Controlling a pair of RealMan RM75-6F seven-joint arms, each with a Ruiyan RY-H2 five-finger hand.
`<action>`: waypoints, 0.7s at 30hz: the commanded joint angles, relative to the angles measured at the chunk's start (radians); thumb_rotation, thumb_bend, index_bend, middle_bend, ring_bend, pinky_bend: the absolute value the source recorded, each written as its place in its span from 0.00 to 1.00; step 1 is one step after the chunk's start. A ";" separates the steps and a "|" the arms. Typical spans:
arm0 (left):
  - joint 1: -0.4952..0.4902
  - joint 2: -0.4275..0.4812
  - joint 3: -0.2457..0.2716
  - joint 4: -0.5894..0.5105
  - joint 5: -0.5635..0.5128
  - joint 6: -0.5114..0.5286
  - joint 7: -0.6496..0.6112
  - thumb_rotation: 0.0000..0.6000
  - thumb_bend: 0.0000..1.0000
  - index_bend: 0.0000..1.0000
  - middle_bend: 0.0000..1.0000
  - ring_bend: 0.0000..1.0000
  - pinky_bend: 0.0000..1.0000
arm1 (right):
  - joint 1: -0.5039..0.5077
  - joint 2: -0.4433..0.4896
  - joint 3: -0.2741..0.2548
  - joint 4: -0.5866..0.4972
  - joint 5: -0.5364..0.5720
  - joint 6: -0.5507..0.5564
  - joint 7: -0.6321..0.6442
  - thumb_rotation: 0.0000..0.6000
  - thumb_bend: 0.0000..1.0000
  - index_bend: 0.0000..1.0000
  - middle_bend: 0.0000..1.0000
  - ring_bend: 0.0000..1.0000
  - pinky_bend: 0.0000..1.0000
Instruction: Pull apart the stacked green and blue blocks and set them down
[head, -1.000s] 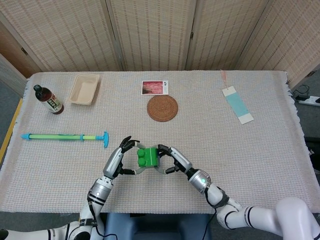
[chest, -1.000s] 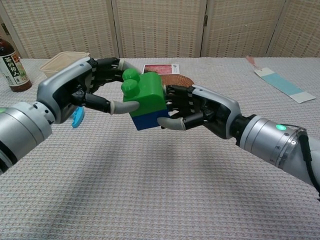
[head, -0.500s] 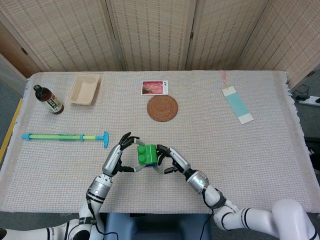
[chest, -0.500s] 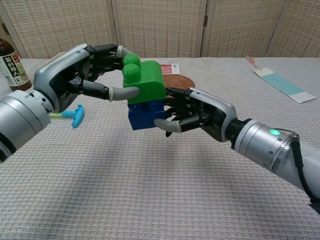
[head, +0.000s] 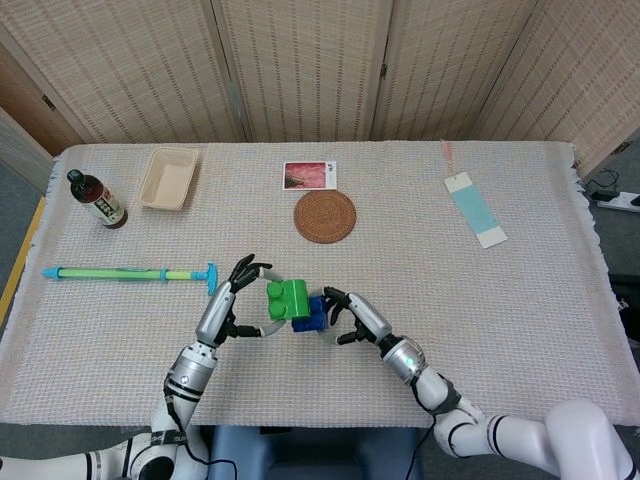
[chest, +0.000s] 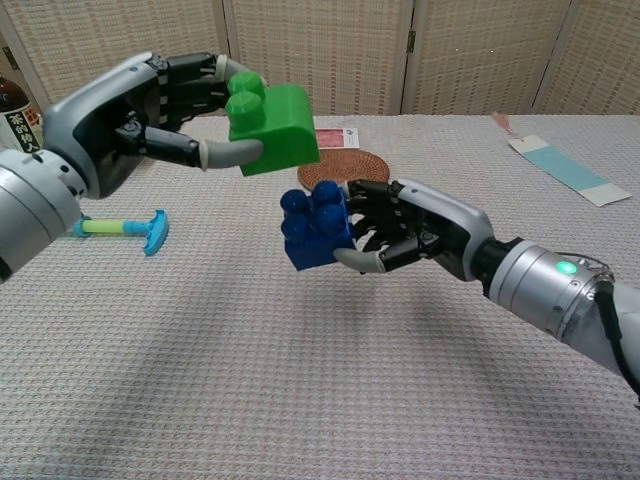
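Blocks number two, apart: left robot hand (chest: 150, 95) grasps one green block (chest: 272, 128), right robot hand (chest: 405, 228) one blue block (chest: 315, 225).

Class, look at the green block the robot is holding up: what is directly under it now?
Nothing touches the green block from below: the left hand holds it in the air, apart from the blue block, which the right hand holds lower, to its right. Its underside is hidden.

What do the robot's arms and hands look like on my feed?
Both arms are silver-grey metal tubes. The left hand and right hand have grey shells, black fingers and pale tips. A green light glows on the right forearm.
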 joint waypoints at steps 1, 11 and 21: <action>0.018 0.015 0.029 0.030 0.003 0.003 -0.003 1.00 0.36 0.67 0.75 0.23 0.00 | -0.011 0.080 -0.010 -0.014 -0.032 0.043 -0.190 1.00 0.41 0.74 0.55 0.42 0.50; 0.061 -0.019 0.104 0.229 0.024 0.027 -0.021 1.00 0.35 0.67 0.75 0.23 0.00 | -0.046 0.344 -0.048 -0.219 0.012 -0.020 -0.421 1.00 0.41 0.74 0.55 0.42 0.50; 0.124 -0.074 0.177 0.470 0.018 0.008 -0.152 1.00 0.36 0.67 0.75 0.23 0.00 | -0.079 0.471 -0.096 -0.303 0.062 -0.087 -0.593 1.00 0.41 0.74 0.55 0.42 0.50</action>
